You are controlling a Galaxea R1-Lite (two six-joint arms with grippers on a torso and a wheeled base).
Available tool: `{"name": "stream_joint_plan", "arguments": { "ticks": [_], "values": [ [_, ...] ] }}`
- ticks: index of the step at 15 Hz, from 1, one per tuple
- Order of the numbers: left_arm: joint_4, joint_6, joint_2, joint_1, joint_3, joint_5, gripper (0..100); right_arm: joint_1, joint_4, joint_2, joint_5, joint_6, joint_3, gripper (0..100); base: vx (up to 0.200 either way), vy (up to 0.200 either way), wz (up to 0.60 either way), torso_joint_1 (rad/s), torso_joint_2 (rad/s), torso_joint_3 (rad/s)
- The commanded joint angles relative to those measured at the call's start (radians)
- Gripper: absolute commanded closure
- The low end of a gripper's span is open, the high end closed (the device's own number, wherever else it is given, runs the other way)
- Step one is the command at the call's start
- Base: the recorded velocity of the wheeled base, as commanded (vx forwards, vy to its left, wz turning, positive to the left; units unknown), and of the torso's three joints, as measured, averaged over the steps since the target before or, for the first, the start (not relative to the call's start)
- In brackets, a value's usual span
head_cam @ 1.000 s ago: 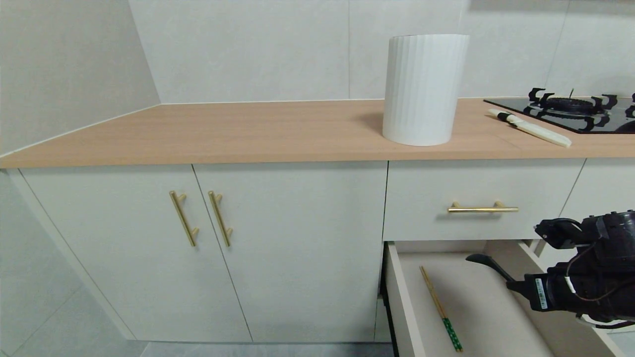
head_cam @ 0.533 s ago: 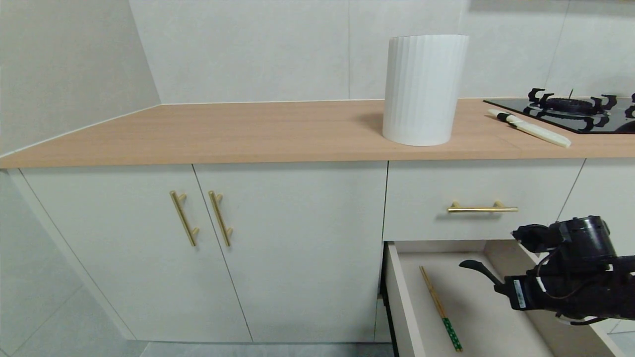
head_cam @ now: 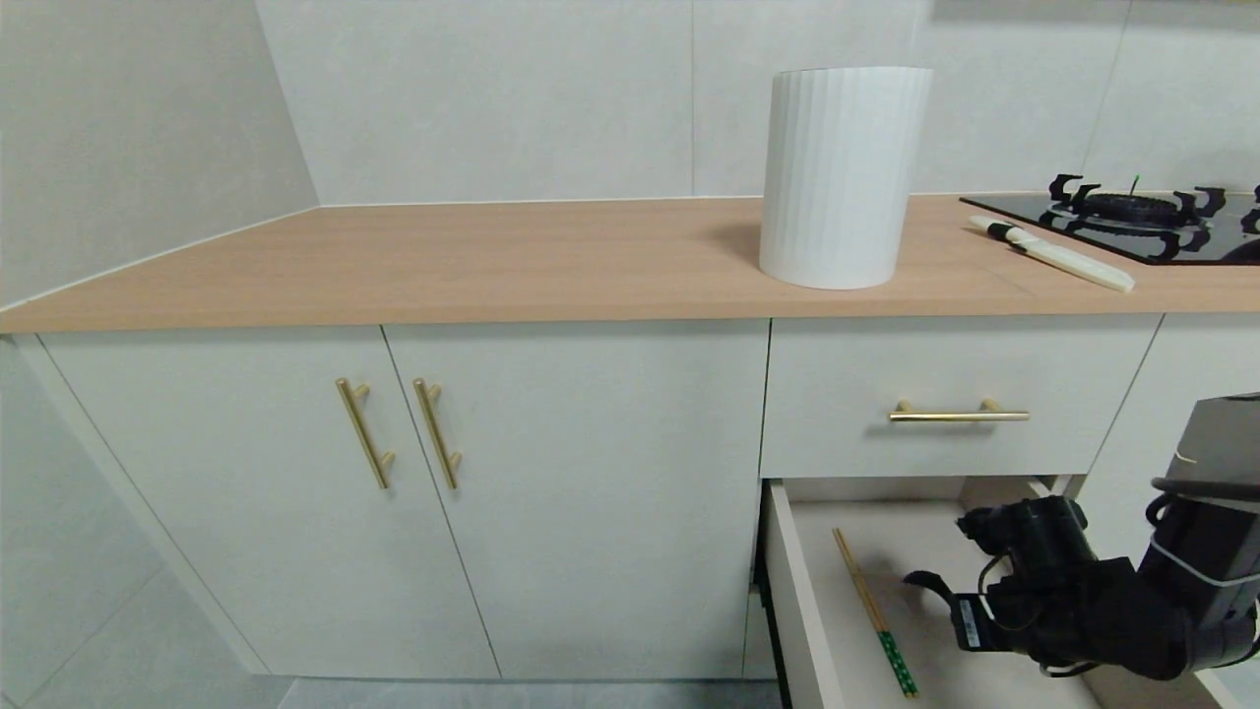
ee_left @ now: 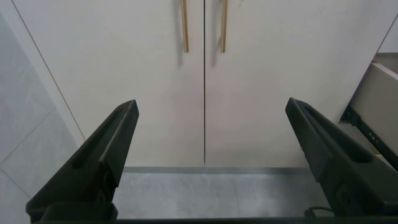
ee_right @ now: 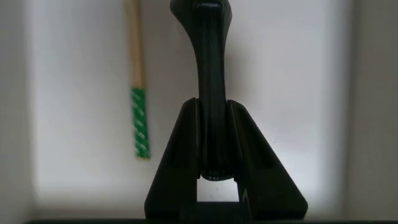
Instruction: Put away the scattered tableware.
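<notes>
Gripping a black spoon (ee_right: 208, 50) by its handle, the right gripper (ee_right: 213, 109) hangs inside the open drawer (head_cam: 792, 591), its fingers clenched on the shaft and the bowl end pointing away from the wrist. I cannot tell whether the spoon touches the drawer floor or is just above it.

The chopsticks (ee_right: 138, 93) lie flat on that floor, on the robot's left of the spoon and apart from it. In the right wrist view the spoon's long axis runs about parallel with them, along the drawer's depth. The floor under and to the right of the spoon is bare. My judgement is that the coming move is a short lowering and a release. What matters for it is keeping that parallel line and the gap, so that the spoon comes to rest beside the chopsticks, not across them.

The left gripper (ee_left: 211, 111) is released, its fingers spread wide. It faces the closed doors (ee_left: 205, 74) low down, well apart from the drawer, so the right arm is plainly the nearer one.

Farther back, on the counter (head_cam: 492, 256), a white ribbed jar (head_cam: 842, 177) stands upright. To its right a long pale utensil (head_cam: 1053, 254) with a dark band lies flat just beside the hob (head_cam: 1132, 222), with its long axis slanting. Judging by the task, it is not yet put away, and it too lies on the right arm's side.
</notes>
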State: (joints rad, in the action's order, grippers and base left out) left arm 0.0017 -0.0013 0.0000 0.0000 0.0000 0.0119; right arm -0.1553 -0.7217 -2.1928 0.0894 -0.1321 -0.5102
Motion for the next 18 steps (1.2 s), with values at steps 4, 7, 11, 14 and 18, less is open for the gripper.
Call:
{"name": "stream_joint_plan", "arguments": {
  "ticks": [4,7,11,14,18],
  "values": [
    [0.000,0.000,0.000,0.000,0.000,0.000,0,-0.003,-0.067,-0.101,0.010,-0.001,-0.005,100,0.000,0.000,0.00,0.000,0.00,0.000],
    [0.000,0.000,0.000,0.000,0.000,0.000,0,-0.003,-0.108,-0.117,0.038,-0.003,-0.004,100,0.000,0.000,0.00,0.000,0.00,0.000],
    [0.000,0.000,0.000,0.000,0.000,0.000,0,-0.001,-0.108,-0.116,0.038,-0.006,-0.004,100,0.000,0.000,0.00,0.000,0.00,0.000],
    [0.000,0.000,0.000,0.000,0.000,0.000,0,-0.001,-0.108,-0.114,0.039,-0.011,-0.004,0,0.000,0.000,0.00,0.000,0.00,0.000],
    [0.000,0.000,0.000,0.000,0.000,0.000,0,-0.001,-0.108,-0.108,0.039,-0.012,-0.001,0,0.000,0.000,0.00,0.000,0.00,0.000]
  ]
}}
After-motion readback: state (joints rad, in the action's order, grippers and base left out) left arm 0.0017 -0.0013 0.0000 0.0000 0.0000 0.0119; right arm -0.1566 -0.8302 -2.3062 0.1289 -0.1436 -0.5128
